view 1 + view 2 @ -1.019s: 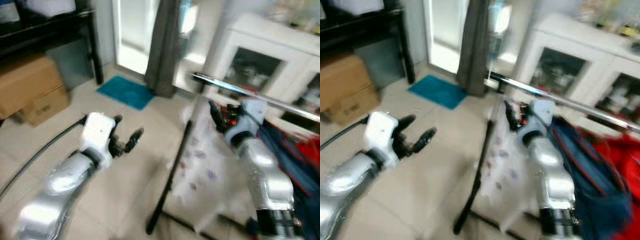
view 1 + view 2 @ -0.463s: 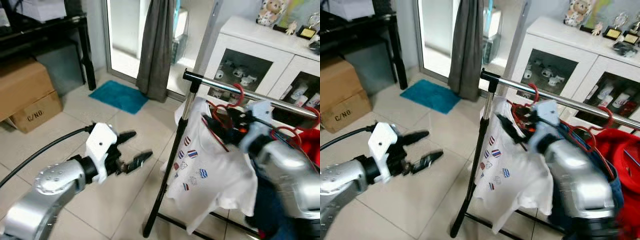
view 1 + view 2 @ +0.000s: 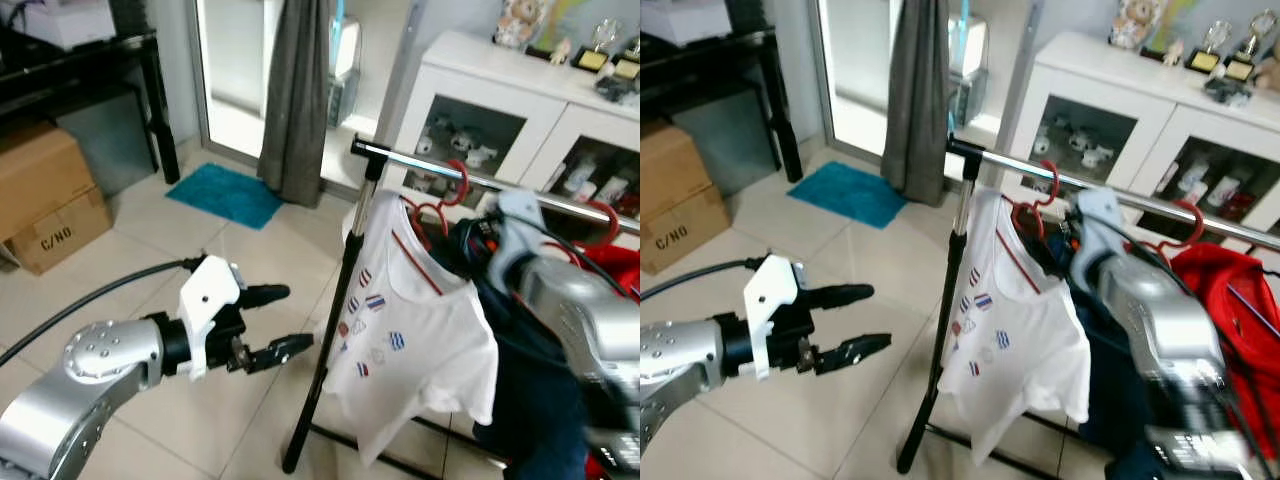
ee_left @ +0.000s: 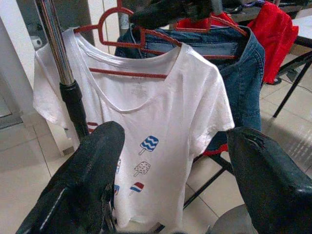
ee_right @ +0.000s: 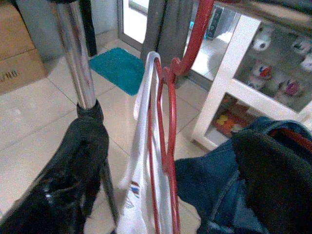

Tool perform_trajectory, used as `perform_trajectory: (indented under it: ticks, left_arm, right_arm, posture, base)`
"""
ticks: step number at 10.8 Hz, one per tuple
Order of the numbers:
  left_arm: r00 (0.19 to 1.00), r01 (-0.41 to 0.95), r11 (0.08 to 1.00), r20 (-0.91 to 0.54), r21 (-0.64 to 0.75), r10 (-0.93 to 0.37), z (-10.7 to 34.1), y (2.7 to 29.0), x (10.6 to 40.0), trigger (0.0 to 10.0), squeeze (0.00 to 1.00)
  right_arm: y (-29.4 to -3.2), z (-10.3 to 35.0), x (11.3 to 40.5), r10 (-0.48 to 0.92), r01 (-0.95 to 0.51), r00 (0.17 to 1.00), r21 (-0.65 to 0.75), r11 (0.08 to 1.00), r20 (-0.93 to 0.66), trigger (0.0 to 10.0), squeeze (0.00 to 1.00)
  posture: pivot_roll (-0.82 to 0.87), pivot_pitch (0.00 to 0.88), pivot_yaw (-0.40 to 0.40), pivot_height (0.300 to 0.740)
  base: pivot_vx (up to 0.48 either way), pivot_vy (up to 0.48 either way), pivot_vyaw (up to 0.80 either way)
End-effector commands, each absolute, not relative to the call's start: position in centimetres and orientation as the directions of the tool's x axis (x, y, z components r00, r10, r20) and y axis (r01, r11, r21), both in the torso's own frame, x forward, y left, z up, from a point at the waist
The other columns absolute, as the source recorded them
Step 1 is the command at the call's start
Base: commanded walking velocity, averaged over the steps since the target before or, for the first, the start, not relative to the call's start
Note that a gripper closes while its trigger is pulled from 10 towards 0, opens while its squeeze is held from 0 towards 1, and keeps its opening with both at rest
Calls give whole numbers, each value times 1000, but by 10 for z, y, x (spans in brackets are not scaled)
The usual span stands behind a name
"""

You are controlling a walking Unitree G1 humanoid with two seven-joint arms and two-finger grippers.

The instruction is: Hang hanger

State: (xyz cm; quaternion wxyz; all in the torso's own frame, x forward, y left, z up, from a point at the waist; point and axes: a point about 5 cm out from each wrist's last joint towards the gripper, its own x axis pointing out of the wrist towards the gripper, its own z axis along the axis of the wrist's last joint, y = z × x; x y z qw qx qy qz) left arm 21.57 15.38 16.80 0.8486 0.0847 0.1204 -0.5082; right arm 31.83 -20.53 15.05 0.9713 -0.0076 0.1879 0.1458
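Observation:
A red hanger (image 3: 452, 190) carrying a white T-shirt (image 3: 410, 340) with small printed ice lollies hangs by its hook on the chrome rail (image 3: 410, 160) of a clothes rack, close to the rail's left end. My right gripper (image 5: 170, 180) is open just right of it, one finger on each side of the hanger's red wire (image 5: 168, 146), apart from it. My left gripper (image 3: 292, 318) is open and holds nothing, low and left of the rack's upright pole (image 3: 335, 330), facing the T-shirt (image 4: 156, 112).
A denim jacket (image 4: 234, 63) on a second red hanger and a red garment (image 3: 1230, 330) hang further right on the rail. Behind stands a white glass-door cabinet (image 3: 480, 110). Cardboard boxes (image 3: 45, 195), a teal mat (image 3: 225, 195) and a grey curtain (image 3: 295, 100) lie to the left.
The camera has shifted and the blur has cleared. My right arm has drawn back to the right from the hanger's hook. The T-shirt hangs straighter. The left gripper stays open.

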Motion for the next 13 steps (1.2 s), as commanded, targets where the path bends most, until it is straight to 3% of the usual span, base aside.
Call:
perform_trajectory:
  ticks: [1,6,8,13]
  left_arm:
    - [423,901,433,-280,26,-862,172,149,214,10000,0]
    - [404,910,414,-266,18,-875,175,144,220,10000,0]
    - [360,929,369,-271,18,-893,175,140,215,10000,0]
    - [355,930,368,-289,11,-889,175,142,215,10000,0]
  right_arm:
    - [-212,151,321,267,-259,892,71,963,-364,0,0]
    - [-208,140,345,284,-265,874,102,959,-394,0,0]
    - [-209,138,348,285,-267,872,103,958,-398,0,0]
    - [-208,134,352,303,-274,865,129,953,-400,0,0]
  posture:
    - [-4,0,-115,740]
    - [-9,0,-120,740]
    - [-5,0,-127,740]
    - [8,0,-122,740]
  base:
    - [0,0,0]
    - [0,0,0]
    - [0,0,0]
    - [0,0,0]
